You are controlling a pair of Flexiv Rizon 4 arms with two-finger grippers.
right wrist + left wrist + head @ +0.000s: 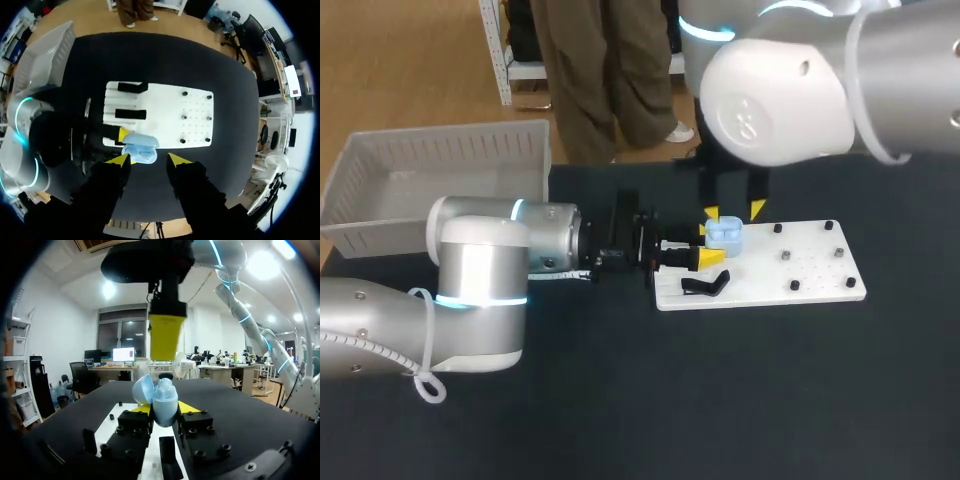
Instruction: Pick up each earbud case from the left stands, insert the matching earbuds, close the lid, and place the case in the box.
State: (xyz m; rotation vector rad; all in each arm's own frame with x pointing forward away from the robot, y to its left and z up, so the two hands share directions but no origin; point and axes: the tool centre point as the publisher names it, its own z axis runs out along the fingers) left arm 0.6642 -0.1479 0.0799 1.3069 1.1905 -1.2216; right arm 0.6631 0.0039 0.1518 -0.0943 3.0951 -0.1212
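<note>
Your left gripper point(164, 411) lies level, seemingly clamping the glossy, rounded blue case point(724, 237); right gripper point(734, 211) hangs spread at its 12 o'clock.

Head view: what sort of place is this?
Likely a robotics lab workbench: black table top, white drilled fixture plate, grey slatted plastic bin, and a pale blue open-lidded earbud case in my left pincer.

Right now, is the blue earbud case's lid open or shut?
Open: the earbud case, gripped by the left gripper, shows its lid swung away from the body.
</note>
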